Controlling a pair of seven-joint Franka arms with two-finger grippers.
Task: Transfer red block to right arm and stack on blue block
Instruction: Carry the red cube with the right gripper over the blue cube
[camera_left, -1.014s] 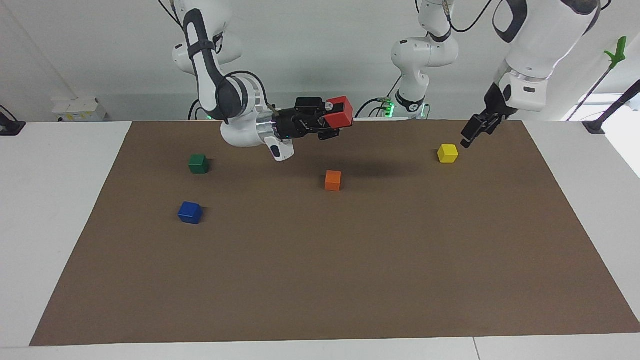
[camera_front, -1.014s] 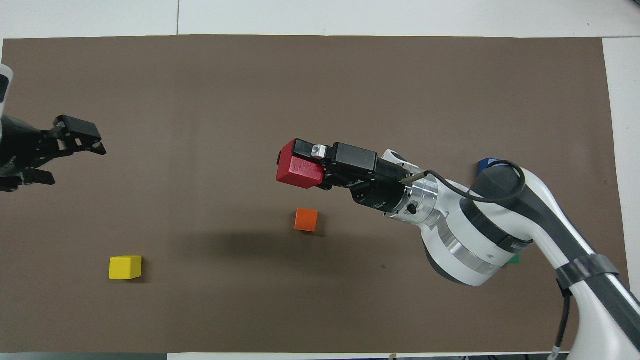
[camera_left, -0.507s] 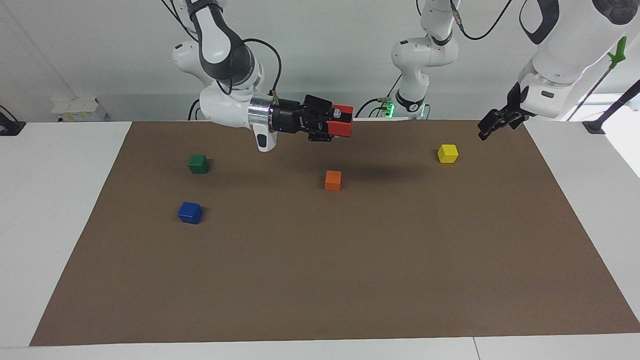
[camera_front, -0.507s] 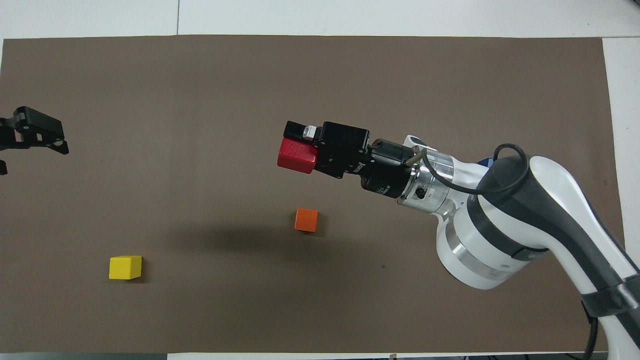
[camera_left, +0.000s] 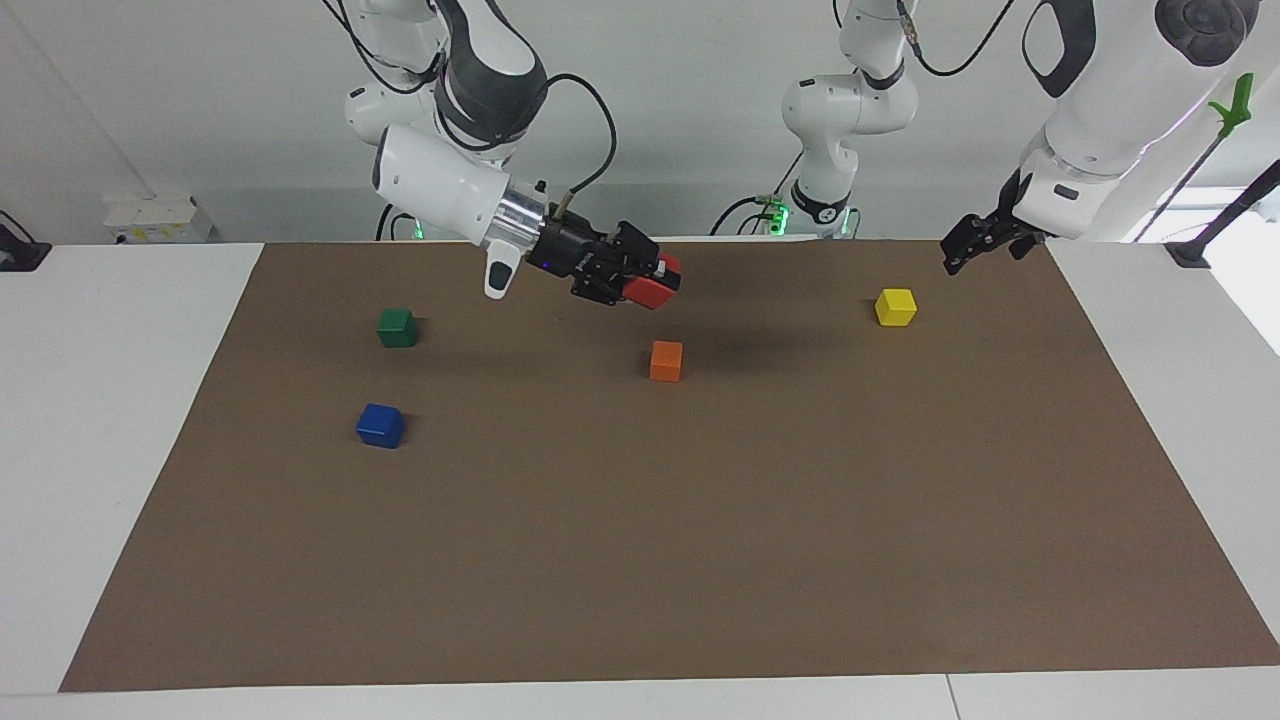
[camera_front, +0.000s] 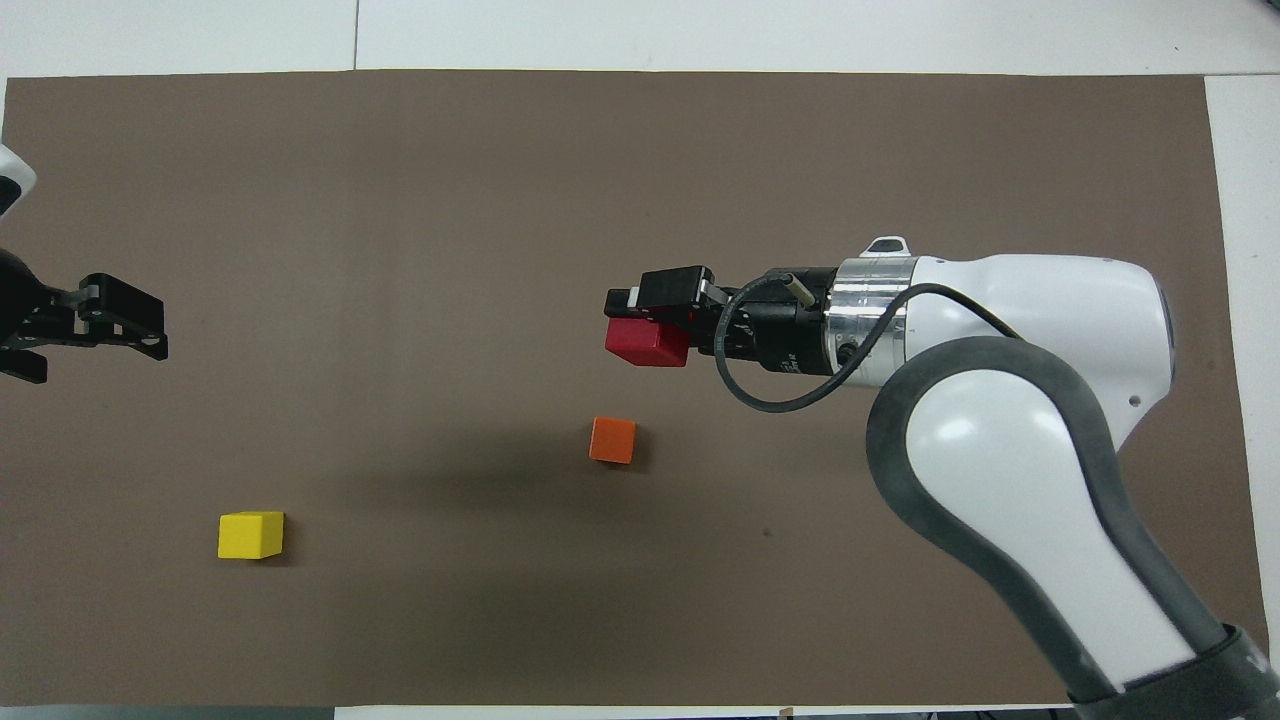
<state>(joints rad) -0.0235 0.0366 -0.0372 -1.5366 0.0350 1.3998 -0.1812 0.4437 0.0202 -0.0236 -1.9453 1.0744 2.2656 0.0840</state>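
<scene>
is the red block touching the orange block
Apart. The facing view shows the red block up in the air, clamped in the right gripper, with bare mat between it and the orange block.

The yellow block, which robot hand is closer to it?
The left gripper. It hangs open in the air close by the yellow block, at the left arm's end. The right gripper is mid-table, holding the red block.
</scene>
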